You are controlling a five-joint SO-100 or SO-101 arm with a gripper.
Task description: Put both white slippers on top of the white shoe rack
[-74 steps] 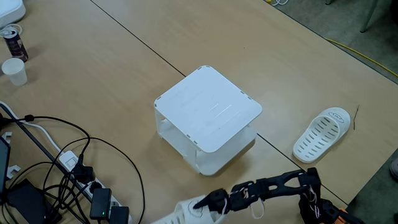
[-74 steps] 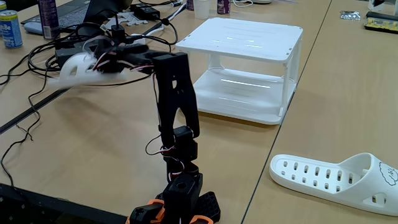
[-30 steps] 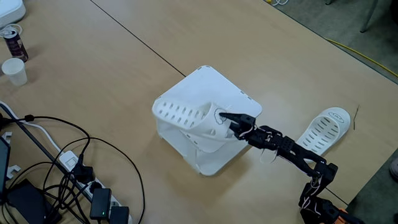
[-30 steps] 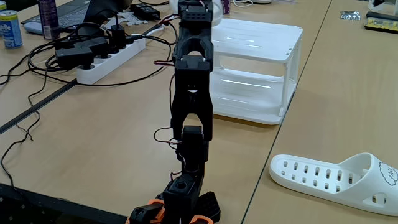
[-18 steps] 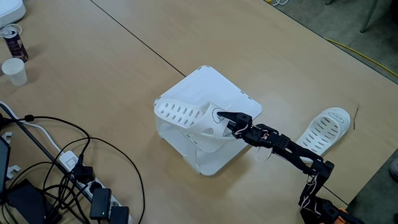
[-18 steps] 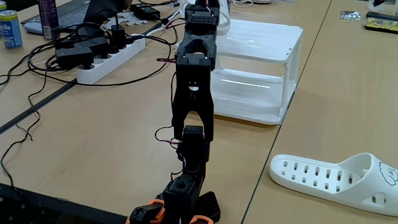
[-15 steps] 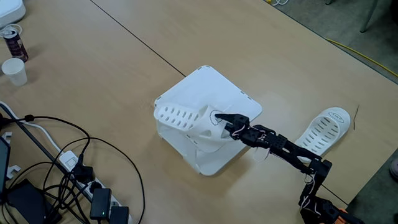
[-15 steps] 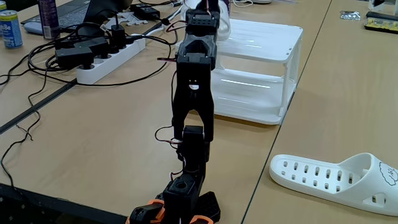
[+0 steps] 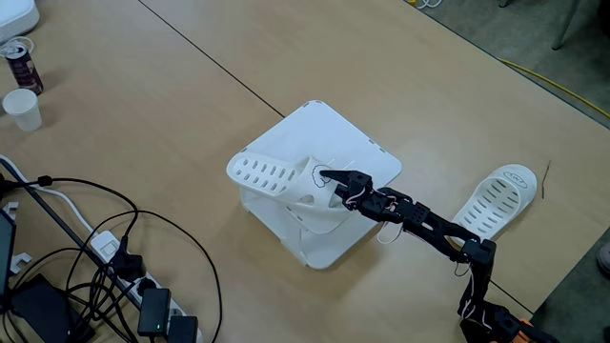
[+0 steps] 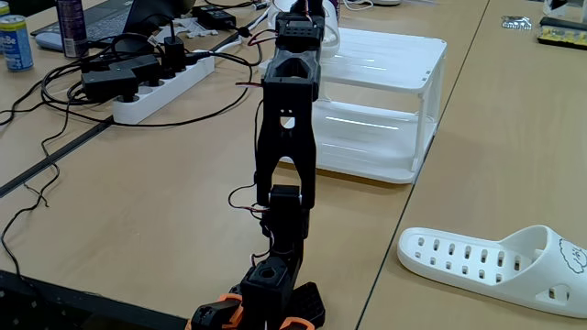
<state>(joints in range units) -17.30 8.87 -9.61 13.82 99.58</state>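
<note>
1. Gripper (image 9: 327, 177) jaws are clamped on the toe end of one white slipper (image 9: 276, 183), seen clearly in a fixed view from above; the black arm reaches in from the lower right of that view.
2. Held slipper rests across the top of the white shoe rack (image 9: 357, 152), its slotted heel end jutting past the rack's left edge in that view, its toe near the middle of the top beside the fingertips.
3. From the low fixed view the arm (image 10: 286, 137) stands upright in front of the rack (image 10: 394, 64) and hides the grip; just a bit of the white slipper (image 10: 328, 32) peeks out beside the gripper at the top of the frame, and whether the jaws are closed cannot be told from here.
4. That low view shows the rack's two tiers, with the lower shelf (image 10: 367, 137) bare; the view from above shows mainly the flat top.
5. Second white slipper (image 9: 493, 205) lies on the table (image 9: 143, 105) well apart from the gripper, to the right of the rack in the view from above; in the low view it (image 10: 500, 266) sits sole-down at the lower right, slots up.
6. Cables and a power strip (image 10: 160, 87) lie at the left, and a paper cup (image 9: 21, 109) with a can (image 9: 19, 63) nearby.
</note>
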